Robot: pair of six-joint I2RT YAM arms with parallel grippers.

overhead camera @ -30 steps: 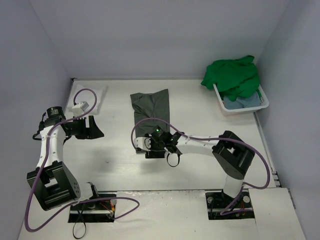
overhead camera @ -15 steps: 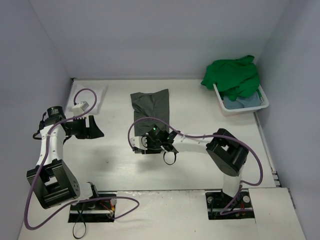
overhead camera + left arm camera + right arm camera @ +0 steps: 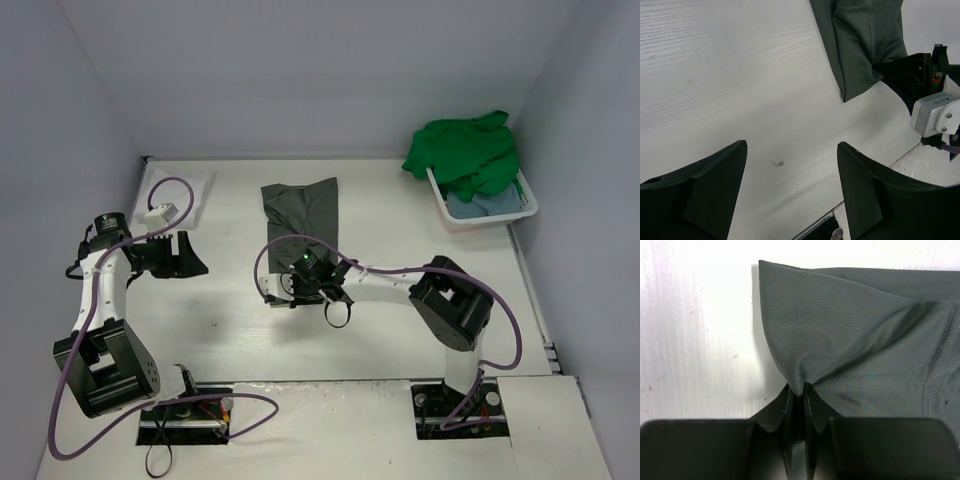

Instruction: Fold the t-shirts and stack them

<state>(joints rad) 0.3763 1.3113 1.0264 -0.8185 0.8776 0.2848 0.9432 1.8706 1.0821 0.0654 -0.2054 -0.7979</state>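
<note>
A dark grey-olive t-shirt point(image 3: 300, 212) lies partly folded on the table's middle. My right gripper point(image 3: 303, 266) is shut on its near edge; in the right wrist view the cloth point(image 3: 855, 330) puckers into a pinch between the shut fingertips of the gripper point(image 3: 799, 390). The left wrist view shows the same shirt point(image 3: 865, 45) and the right gripper point(image 3: 897, 70) biting its edge. My left gripper point(image 3: 186, 256) hangs open over bare table at the left, nothing between its fingers point(image 3: 715, 190). A bright green t-shirt point(image 3: 465, 150) and a light blue one point(image 3: 485, 205) lie in the basket. A white t-shirt point(image 3: 195, 185) lies far left.
The white plastic basket point(image 3: 528, 208) stands at the back right against the wall. Purple cables loop from both arms over the near table. Walls close the table on the left, back and right.
My right gripper has gone from open to shut, pinching the dark shirt's near edge, and its wrist has shifted slightly left and forward. The left arm has not moved.
</note>
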